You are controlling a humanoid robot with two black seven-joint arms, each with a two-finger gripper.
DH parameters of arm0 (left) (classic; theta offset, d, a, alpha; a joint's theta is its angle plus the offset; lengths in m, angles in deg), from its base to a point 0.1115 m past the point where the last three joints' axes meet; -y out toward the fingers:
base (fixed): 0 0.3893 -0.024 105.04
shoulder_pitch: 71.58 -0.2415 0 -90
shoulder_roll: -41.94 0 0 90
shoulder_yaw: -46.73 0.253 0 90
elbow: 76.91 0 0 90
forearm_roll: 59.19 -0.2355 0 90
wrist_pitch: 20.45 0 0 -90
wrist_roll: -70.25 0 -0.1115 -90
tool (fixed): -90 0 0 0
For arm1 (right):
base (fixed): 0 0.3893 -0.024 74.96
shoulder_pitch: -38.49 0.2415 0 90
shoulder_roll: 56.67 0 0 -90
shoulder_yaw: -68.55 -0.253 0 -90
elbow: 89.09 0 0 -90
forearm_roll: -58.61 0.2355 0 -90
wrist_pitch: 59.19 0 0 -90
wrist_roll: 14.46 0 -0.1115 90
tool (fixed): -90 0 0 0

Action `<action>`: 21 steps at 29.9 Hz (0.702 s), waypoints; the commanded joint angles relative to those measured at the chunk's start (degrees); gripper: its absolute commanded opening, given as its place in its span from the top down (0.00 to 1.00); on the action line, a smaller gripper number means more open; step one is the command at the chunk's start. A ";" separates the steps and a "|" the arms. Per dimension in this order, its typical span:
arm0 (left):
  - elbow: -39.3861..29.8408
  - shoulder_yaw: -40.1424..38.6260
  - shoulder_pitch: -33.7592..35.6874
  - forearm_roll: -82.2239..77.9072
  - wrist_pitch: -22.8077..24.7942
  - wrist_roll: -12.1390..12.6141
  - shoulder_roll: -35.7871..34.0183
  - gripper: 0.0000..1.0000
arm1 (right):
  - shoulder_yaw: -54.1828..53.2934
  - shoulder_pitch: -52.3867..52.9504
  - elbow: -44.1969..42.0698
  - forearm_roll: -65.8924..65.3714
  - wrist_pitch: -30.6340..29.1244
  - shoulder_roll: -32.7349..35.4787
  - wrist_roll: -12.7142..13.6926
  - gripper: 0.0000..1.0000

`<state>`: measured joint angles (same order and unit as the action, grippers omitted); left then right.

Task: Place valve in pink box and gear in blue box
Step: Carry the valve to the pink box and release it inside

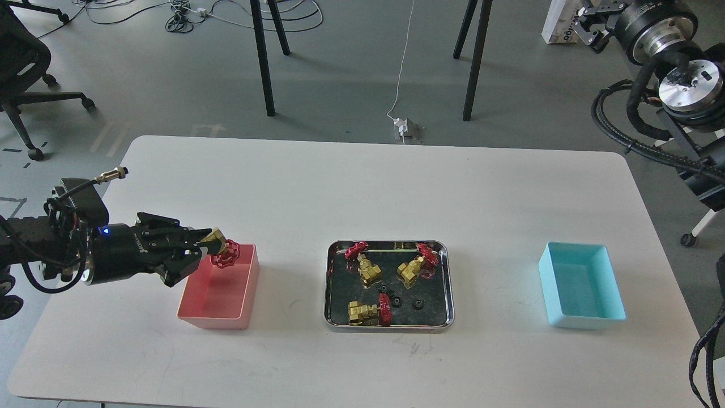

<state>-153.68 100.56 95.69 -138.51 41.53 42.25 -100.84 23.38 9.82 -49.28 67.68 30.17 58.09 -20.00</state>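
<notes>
The left gripper [210, 242] is clamped on the brass body of a valve [222, 249], handwheel hanging past the fingertips over the pink box [249, 283] beneath, positioned for release; the right gripper [586, 25], raised far right, cannot be read.

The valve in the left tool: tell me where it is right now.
In the head view, the valve is at the table's left side, gripped by the left tool over the pink box, at its far edge.
</notes>
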 commanded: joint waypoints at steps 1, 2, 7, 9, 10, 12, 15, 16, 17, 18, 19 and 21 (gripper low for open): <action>1.27 -0.49 -2.65 -0.04 0.02 0.00 0.13 0.87 | 0.08 0.46 0.00 -0.02 0.20 -0.07 0.09 0.00; 1.80 -0.92 -3.09 -0.04 0.02 0.00 0.22 0.87 | 0.09 0.46 0.09 -0.02 0.20 -0.07 0.01 0.00; 4.61 -4.44 -7.83 0.05 0.02 0.00 0.75 0.86 | 0.35 0.46 0.09 -0.02 0.12 0.02 0.01 0.00; 7.15 -6.02 -10.29 0.05 0.02 0.00 1.97 0.86 | 0.35 0.29 0.09 -0.02 0.03 0.10 0.09 0.00; 8.30 -6.81 -11.34 0.05 0.02 0.00 2.85 0.86 | 0.35 0.20 0.09 -0.02 -0.06 0.02 0.01 0.00; 9.88 -8.30 -13.45 0.05 0.02 0.00 4.35 0.86 | 0.35 0.02 0.09 -0.02 -0.15 0.10 0.09 0.00; 10.15 -9.37 -14.69 -0.04 0.02 0.00 4.62 0.86 | 0.44 -0.15 0.09 -0.02 -0.24 0.10 0.09 0.00; 10.15 -9.45 -14.78 -0.04 0.02 0.00 4.62 0.86 | 0.44 -0.15 0.09 -0.02 -0.24 0.10 0.01 0.00; 10.24 -9.45 -14.78 -0.04 0.02 0.00 4.79 0.86 | 0.44 -0.15 0.09 -0.02 -0.24 0.10 0.09 0.00; 10.33 -9.37 -14.78 0.05 0.02 0.00 5.14 0.85 | 0.44 -0.15 0.09 -0.02 -0.24 0.10 0.01 0.00; 10.50 -9.37 -14.78 0.05 0.02 0.00 5.49 0.85 | 0.52 -0.15 0.09 -0.02 -0.24 0.10 0.01 0.00; 11.56 -9.45 -14.78 0.05 0.02 0.00 6.63 0.83 | 0.52 -0.15 0.09 -0.02 -0.24 0.10 0.01 0.00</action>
<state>-143.16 91.21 80.95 -138.52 41.55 42.25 -95.47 23.86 9.67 -49.18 67.66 29.92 58.20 -19.96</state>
